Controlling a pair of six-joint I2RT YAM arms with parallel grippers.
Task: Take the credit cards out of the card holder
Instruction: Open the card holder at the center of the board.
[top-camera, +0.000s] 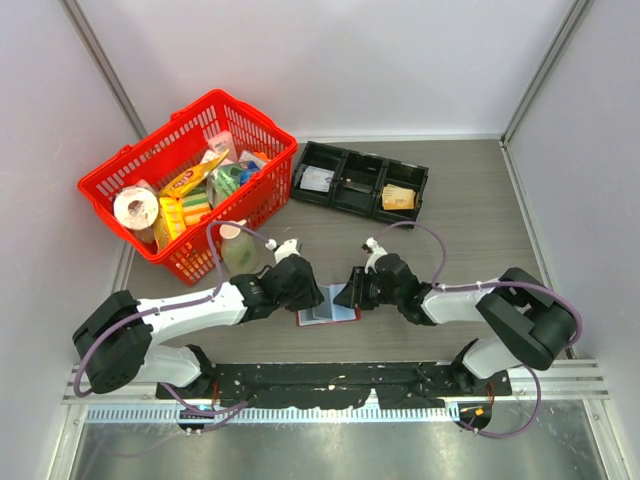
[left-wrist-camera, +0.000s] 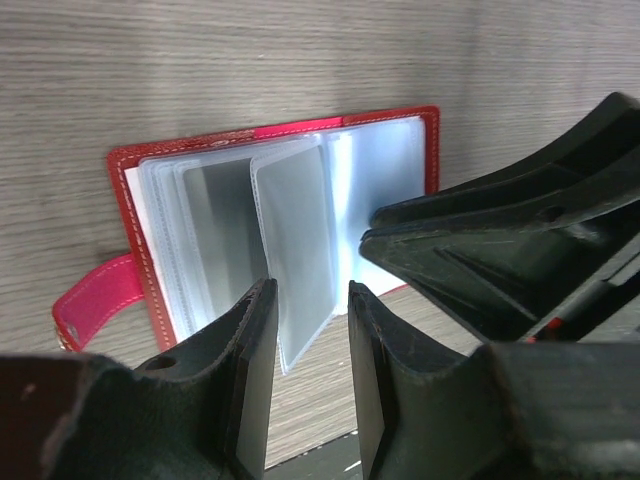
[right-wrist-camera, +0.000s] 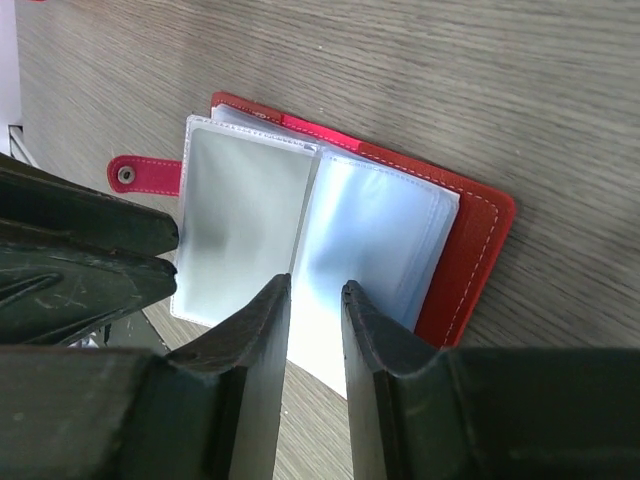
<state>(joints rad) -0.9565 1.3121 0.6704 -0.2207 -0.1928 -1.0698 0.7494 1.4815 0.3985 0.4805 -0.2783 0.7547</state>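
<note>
The dark red card holder (top-camera: 329, 316) lies open on the table between my two grippers. In the left wrist view its red cover (left-wrist-camera: 124, 225) holds a fan of clear sleeves (left-wrist-camera: 168, 240), and a raised greyish sleeve stands empty. My left gripper (left-wrist-camera: 311, 292) is open a narrow gap, with that sleeve's lower corner between the fingers. In the right wrist view the card holder (right-wrist-camera: 472, 250) shows pale sleeves (right-wrist-camera: 372, 235). My right gripper (right-wrist-camera: 316, 286) is open a narrow gap over a pale corner jutting past the near edge. Snap tab (right-wrist-camera: 140, 174) points left.
A red shopping basket (top-camera: 262, 195) full of groceries stands at the back left. A green bottle (top-camera: 238, 251) stands just in front of it. A black three-compartment tray (top-camera: 352, 162) at the back holds a tan-yellow paper wad (top-camera: 398, 198).
</note>
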